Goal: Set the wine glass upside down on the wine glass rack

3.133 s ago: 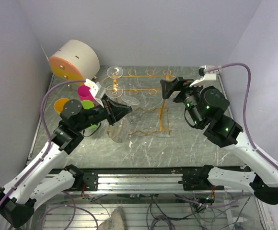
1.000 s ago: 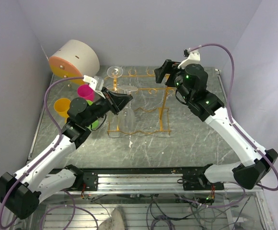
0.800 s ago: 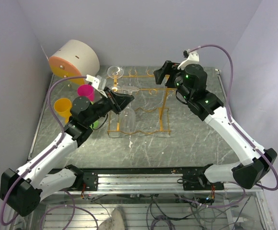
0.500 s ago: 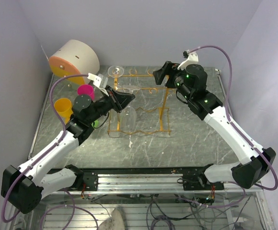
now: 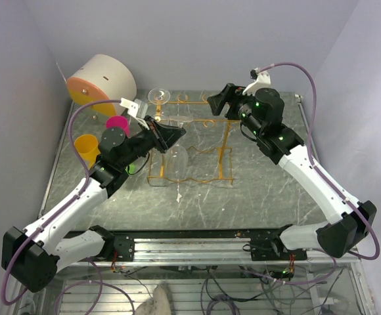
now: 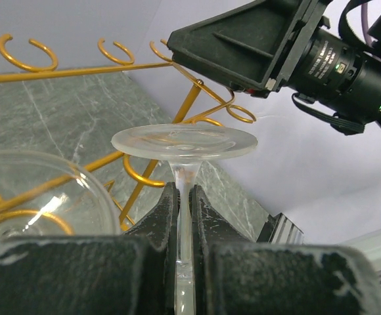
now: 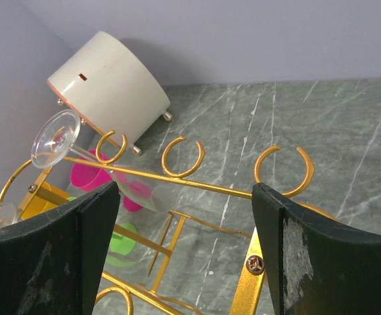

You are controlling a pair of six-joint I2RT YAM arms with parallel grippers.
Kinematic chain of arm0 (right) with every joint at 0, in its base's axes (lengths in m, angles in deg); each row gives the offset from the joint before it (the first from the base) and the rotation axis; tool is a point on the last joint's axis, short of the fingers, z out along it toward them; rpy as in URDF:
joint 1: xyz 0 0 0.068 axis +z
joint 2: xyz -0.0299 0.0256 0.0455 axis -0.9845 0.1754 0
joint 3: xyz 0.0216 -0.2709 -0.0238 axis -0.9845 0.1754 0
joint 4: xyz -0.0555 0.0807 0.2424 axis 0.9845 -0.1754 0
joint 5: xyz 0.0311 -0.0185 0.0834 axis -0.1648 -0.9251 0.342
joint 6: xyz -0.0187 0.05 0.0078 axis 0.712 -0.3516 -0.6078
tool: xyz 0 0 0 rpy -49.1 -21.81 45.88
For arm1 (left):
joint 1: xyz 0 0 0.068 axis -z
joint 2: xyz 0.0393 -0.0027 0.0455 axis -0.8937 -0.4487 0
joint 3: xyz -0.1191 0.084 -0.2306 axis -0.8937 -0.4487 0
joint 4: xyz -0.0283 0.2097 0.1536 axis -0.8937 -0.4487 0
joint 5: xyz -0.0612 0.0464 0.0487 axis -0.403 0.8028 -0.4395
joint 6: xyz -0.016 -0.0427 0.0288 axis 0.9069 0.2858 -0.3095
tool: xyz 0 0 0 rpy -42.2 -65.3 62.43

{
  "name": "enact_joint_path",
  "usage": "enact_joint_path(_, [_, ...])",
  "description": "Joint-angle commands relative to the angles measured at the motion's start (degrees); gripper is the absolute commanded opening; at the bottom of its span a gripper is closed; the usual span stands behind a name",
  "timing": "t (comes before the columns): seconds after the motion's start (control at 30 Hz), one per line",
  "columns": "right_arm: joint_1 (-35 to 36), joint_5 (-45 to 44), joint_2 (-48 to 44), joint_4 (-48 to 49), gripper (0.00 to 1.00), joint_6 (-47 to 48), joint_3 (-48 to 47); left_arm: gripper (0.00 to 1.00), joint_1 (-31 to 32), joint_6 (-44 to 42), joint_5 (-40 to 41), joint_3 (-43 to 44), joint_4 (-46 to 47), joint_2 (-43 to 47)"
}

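The left tool (image 5: 167,136), seen just right of a beige drum-shaped box (image 5: 102,82), a yellow cup (image 5: 85,146) and a pink cup (image 5: 117,125) at the left side of the bench (image 5: 263,190), is clamped on the stem of the wine glass (image 5: 176,157). In the left wrist view the black fingers (image 6: 161,220) are pressed close against the thin stem from both sides, and the glass's round base (image 6: 184,141) is carried uppermost, so the glass is held upside down. From above, the bowl is seen below the tool, inside the outline of the wine glass rack (image 5: 224,141) near its left end. Gold loop hooks and a top rail (image 6: 79,71) are seen just behind the base, but whether the base is touching any hook cannot be told. A second clear glass (image 5: 157,96) is seen at the rack's far left corner, with its base disc tilted in the right wrist view. A green cup (image 7: 121,239) is glimpsed through the wires beside the pink one. Further right, the right tool (image 5: 220,104) is held above the far rail of the rack. Its fingers (image 7: 52,262) are spread wide apart, nothing is gripped between them, and three open hooks are framed in the gap.
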Motion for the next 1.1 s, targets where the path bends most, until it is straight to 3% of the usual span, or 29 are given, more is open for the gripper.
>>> enact_joint_path(0.0, [-0.6,0.7,1.5,-3.4,0.81,-1.3,1.7,0.07,-0.3,1.3,-0.5,4.0,4.9,2.0])
enact_joint_path(0.2, [-0.8,0.7,1.6,-3.8,0.81,-1.2,1.3,0.07,-0.4,2.1,-1.1,5.8,4.3,2.4])
enact_joint_path(1.07, [-1.9,1.4,0.8,-4.0,0.81,-1.5,2.5,0.07,2.2,1.1,-2.6,-0.9,3.8,2.0])
